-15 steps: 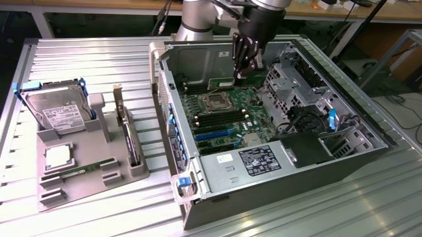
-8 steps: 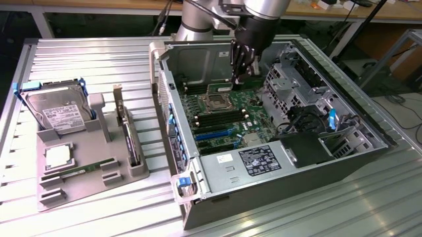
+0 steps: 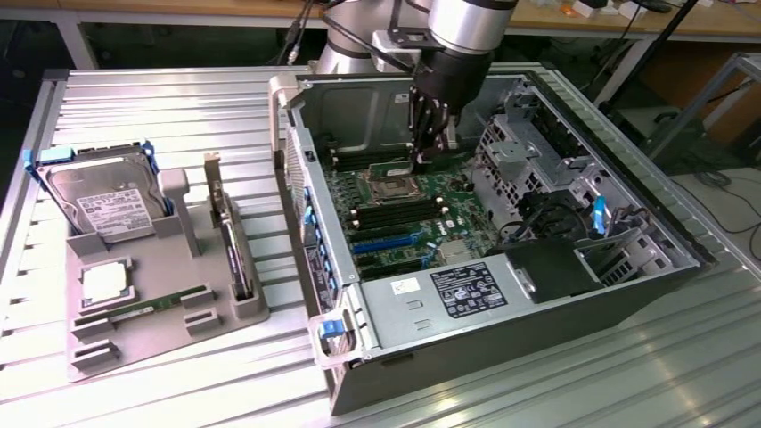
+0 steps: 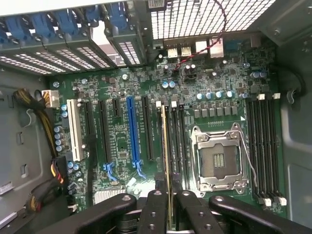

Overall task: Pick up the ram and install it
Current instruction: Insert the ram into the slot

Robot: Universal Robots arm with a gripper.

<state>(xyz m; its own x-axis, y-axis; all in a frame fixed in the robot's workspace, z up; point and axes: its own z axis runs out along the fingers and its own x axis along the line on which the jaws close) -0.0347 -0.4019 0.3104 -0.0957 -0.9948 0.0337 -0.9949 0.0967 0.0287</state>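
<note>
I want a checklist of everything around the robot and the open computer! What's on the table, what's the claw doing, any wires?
Surface: ribbed metal table with the open computer case lying on it.
Job's things: the ram, edge-on over the memory slots beside the empty processor socket; whether it is seated, cannot tell.
Clutter: grey holder with a hard drive, processor chip and expansion card.
Grippers: gripper shut on the ram, inside the case.
Cables: black-and-yellow bundle; red-and-black wire.
Surroundings: wooden benches behind.
</note>
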